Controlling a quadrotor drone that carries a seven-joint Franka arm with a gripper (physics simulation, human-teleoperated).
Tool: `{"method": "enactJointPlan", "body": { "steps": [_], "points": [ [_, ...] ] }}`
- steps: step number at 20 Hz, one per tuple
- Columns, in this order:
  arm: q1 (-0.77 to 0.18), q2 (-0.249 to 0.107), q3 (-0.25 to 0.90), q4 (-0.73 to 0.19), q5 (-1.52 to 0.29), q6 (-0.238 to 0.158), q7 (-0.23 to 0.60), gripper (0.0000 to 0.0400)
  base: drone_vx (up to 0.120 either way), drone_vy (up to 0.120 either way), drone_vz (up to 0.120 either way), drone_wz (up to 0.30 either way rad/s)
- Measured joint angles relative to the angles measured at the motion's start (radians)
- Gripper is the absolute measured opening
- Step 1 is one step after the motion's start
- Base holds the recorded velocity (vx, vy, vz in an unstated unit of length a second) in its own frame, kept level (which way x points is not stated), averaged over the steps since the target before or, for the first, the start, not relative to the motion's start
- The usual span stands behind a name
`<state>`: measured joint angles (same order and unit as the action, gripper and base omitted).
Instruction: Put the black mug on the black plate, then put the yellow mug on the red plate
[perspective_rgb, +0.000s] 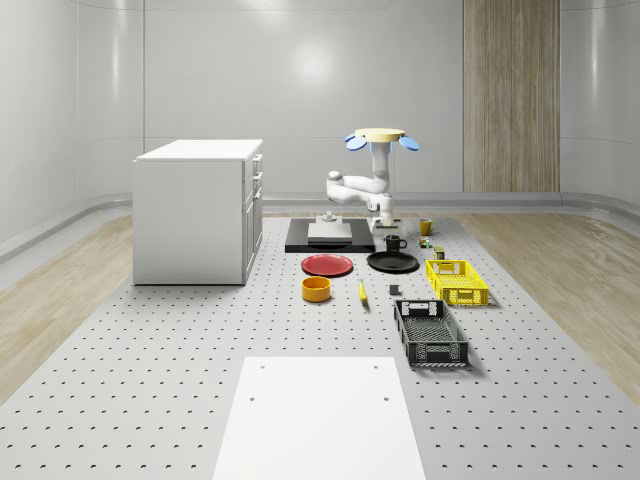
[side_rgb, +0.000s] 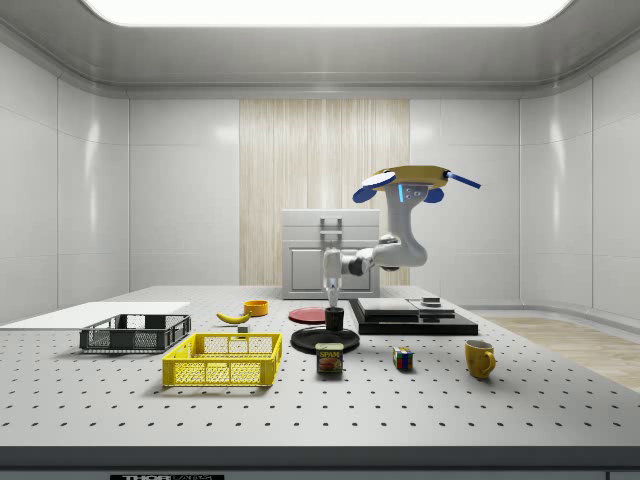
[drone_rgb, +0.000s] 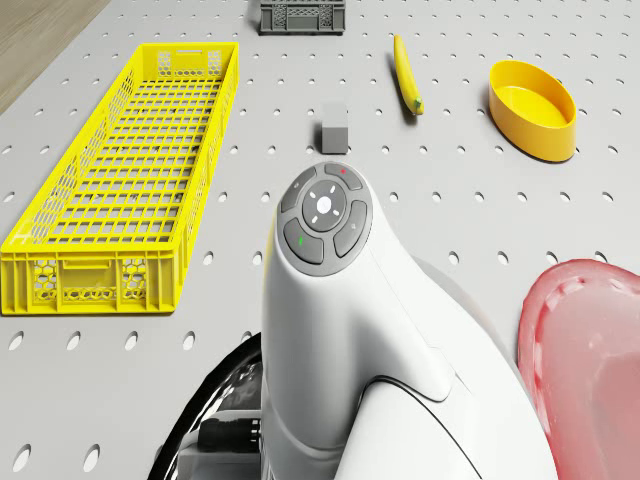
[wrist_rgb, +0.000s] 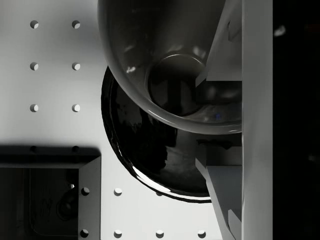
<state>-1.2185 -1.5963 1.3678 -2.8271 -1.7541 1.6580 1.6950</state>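
The first step is in hand — the drone (side_rgb: 418, 180) hovers beside the black plate (perspective_rgb: 392, 262), its pincer (side_rgb: 333, 303) clamped on the black mug's (side_rgb: 336, 319) rim just above that plate — so next comes lowering and letting go.

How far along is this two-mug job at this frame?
In hand: the black mug stands over the black plate, with the gripper right above its rim; whether it is released is unclear. The drone hovers above the black platform. Left: the yellow mug sits on the table, far from the red plate.
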Motion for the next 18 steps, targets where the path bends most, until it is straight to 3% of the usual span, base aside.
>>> {"method": "enactJointPlan", "body": {
  "steps": [14,18],
  "points": [
    [-0.024,0.011,-0.132,0.033,-0.126,0.039,0.003,0.0100,0.000,0.000,0.000,0.000],
    [-0.024,0.015,-0.137,0.035,-0.132,0.037,0.002,0.0280,0.000,0.000,0.000,0.000]
  ]
}}
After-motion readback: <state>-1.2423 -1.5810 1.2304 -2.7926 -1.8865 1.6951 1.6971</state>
